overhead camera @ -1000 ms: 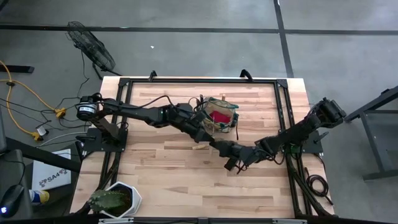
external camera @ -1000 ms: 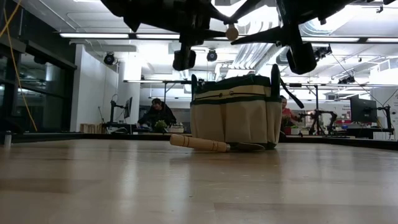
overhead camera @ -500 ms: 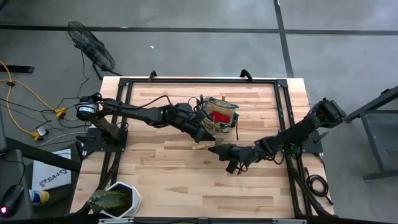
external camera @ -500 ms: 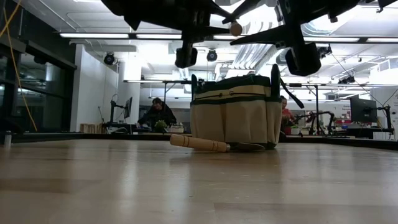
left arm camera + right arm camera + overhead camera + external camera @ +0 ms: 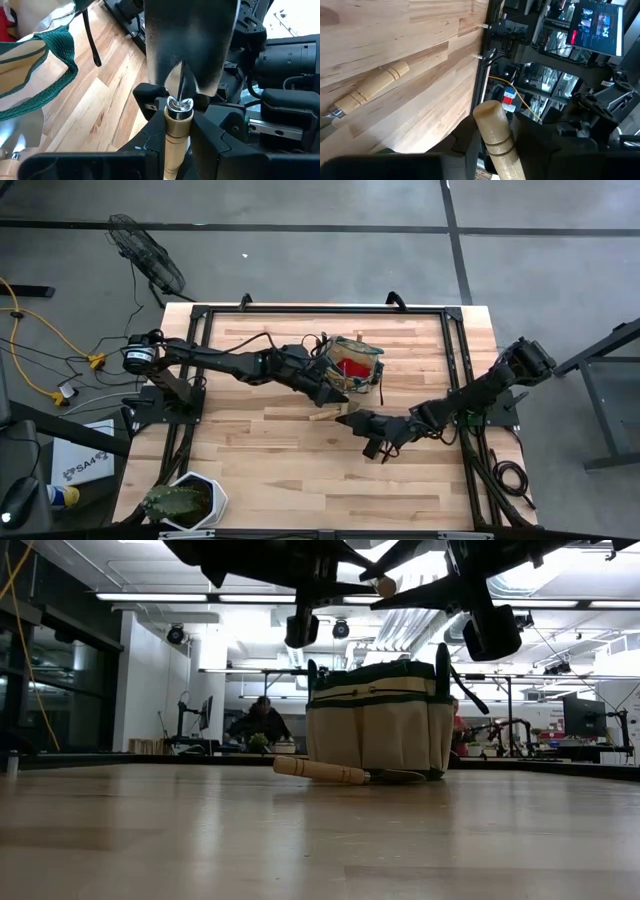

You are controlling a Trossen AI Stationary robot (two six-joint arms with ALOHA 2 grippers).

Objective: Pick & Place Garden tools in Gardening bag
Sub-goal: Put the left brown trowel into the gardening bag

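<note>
Since the earlier frame, right pincer point(image 5: 352, 418) has closed a little; both clamp one trowel point(image 5: 186, 75). Handover step; next, one must release.

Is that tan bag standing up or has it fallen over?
Upright. The low view shows the gardening bag standing on its base on the table, rim on top.
</note>
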